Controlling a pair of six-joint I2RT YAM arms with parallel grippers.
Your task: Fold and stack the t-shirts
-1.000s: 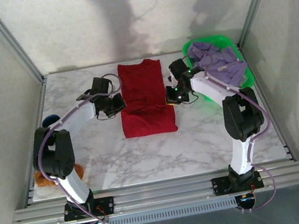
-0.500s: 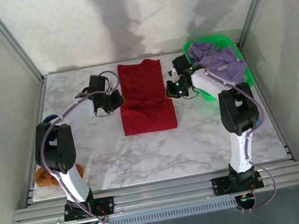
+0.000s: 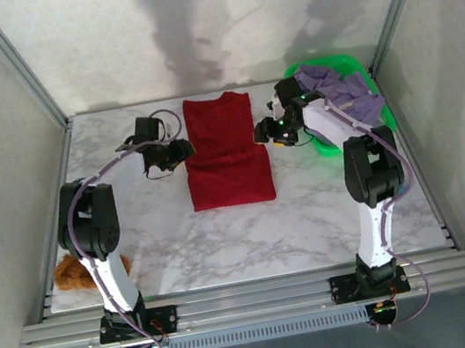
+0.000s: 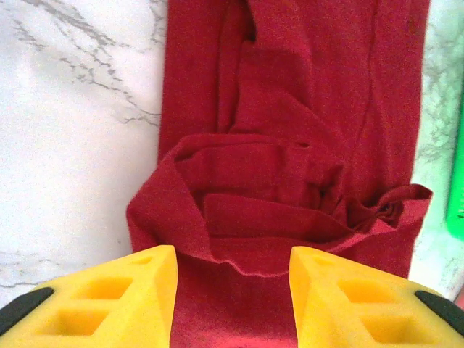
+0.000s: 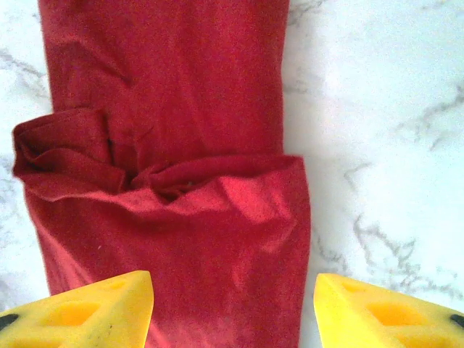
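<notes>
Overall light: I get bright, even, diffuse light in the top view, with no hard glare.
Shadows: soft grey shapes fall on the back wall (image 3: 104, 44), darkest in a vertical band near its centre.
Table: the marble table (image 3: 225, 238) washes out almost to white in my left wrist view.
Red t-shirt (image 4: 304, 87): saturated colour, dark creases in the folds, slight grain.
Focus: the left end effector (image 4: 230, 254) and right end effector (image 5: 232, 279) look soft at the frame bottoms; the green basket (image 4: 457, 181) is an edge blur.
</notes>
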